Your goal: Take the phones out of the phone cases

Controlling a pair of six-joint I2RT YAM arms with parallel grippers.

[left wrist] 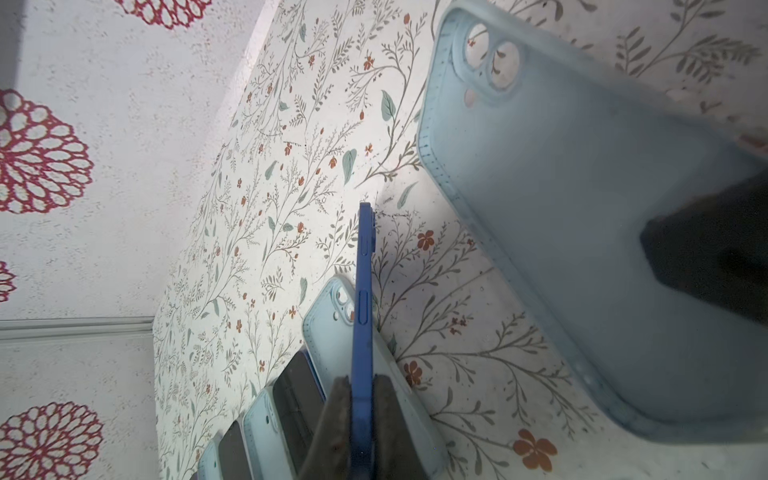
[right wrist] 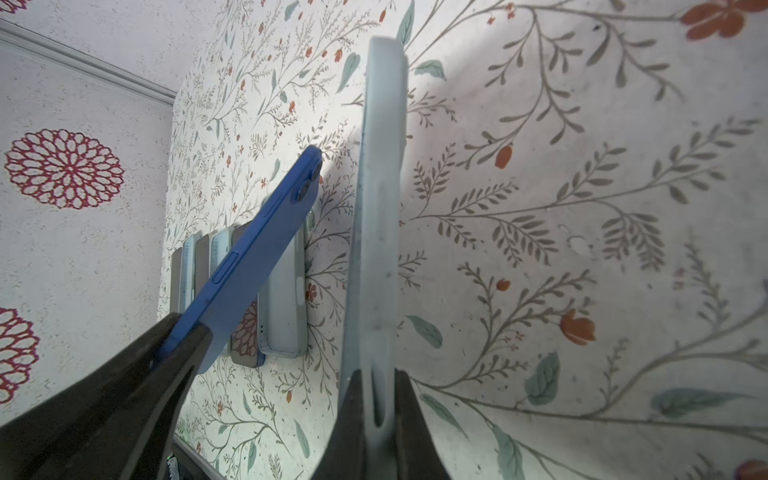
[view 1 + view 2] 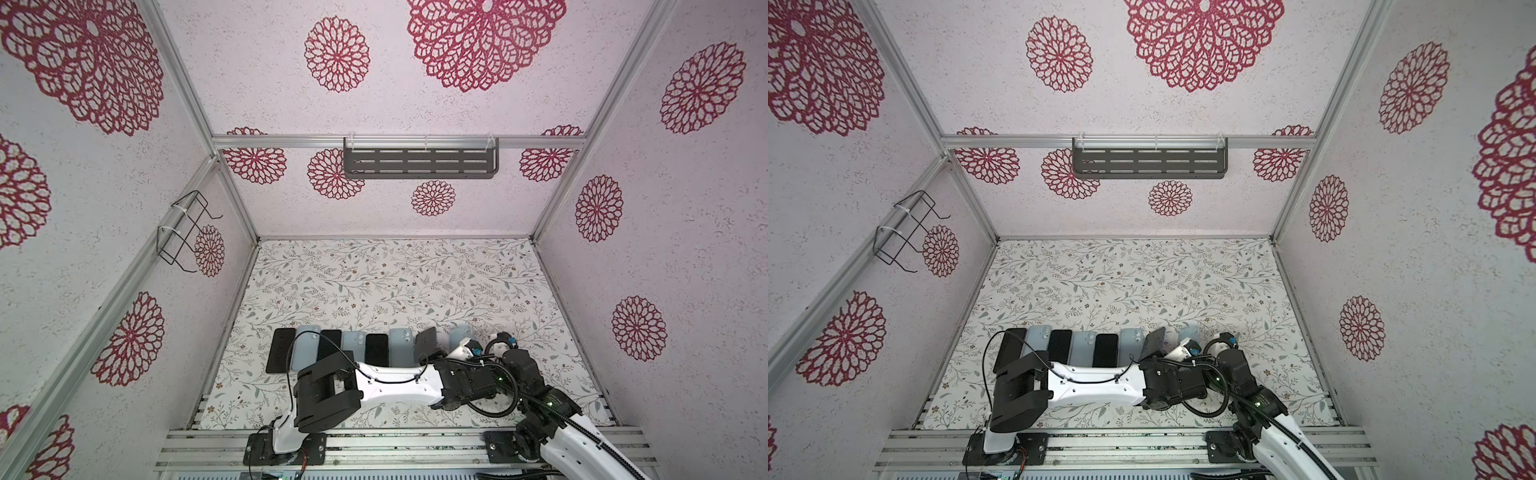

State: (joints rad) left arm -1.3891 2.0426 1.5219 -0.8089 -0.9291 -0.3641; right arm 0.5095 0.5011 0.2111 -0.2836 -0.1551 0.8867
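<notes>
left end effector (image 1: 362,388): left wrist view, nearest the lens, both pads clamped on one end of phone (image 1: 362,286)
phone: blue, seen edge-on, side buttons showing, held off the table (image 1: 291,124), fully out of phone case (image 1: 561,208)
phone case: pale blue, empty, table pattern shows through its camera cutouts, apart from phone
right end effector (image 2: 376,386): right wrist view, pads pinched together on one end of phone case (image 2: 380,199), case wall squeezed between them
phone case: edge-on, lifted clear of table
phone (image 2: 257,257): tilted, rear lenses visible at far end, gripped by left end effector (image 2: 185,334), near phone case but not touching
row (image 2: 282,291): flat on table behind phone
top views: phone (image 3: 427,340) (image 3: 1152,343) dark screen up and tilted, phone case (image 3: 459,334) (image 3: 1188,334) just beside it on the right, both arms reaching in from near edge
row (image 3: 340,347): dark-screened phones and pale cases alternating side by side, left of the held phone, flat on table
</notes>
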